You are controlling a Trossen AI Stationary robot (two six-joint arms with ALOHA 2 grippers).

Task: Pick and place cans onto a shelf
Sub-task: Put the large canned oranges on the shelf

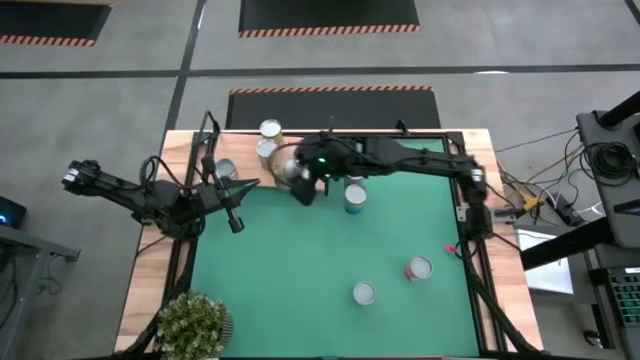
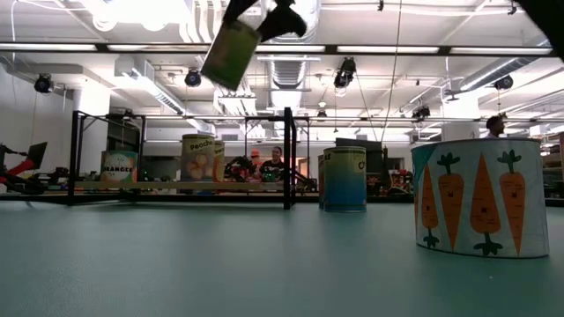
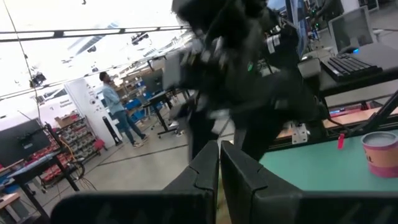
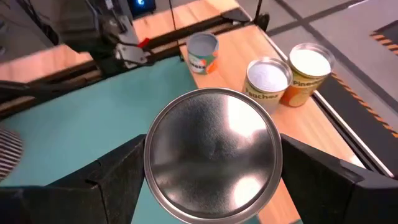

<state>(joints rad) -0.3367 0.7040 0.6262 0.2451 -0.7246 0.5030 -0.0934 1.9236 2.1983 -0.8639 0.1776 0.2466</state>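
Observation:
My right gripper [image 1: 300, 182] is shut on a can with a silvery top [image 4: 211, 158], held above the mat's far edge beside the light-wood shelf [image 1: 243, 150]. The can shows high up and tilted in the low view [image 2: 231, 53]. Three cans stand on the shelf on their bases: two close together [image 4: 268, 79] [image 4: 307, 71] and one apart [image 4: 202, 51]. A teal can [image 1: 354, 197] stands on the green mat [image 1: 300, 270], and two more [image 1: 418, 268] [image 1: 363, 293] stand near the front. My left gripper [image 1: 237, 212] is shut and empty at the mat's left edge. My right gripper pinches the can's side wall [image 4: 147, 163] between its two fingers [image 4: 118, 180], one on each opposite side just under the round top. The fingers come from above. The can is lifted clear of the mat and hangs tilted in the low view.
A potted plant [image 1: 190, 325] stands at the near left corner. In the low view a carrot-printed can [image 2: 476, 198] stands close on the right. My right arm [image 3: 249, 74] fills the space ahead of my left gripper [image 3: 219, 168]. People stand in the room beyond the table.

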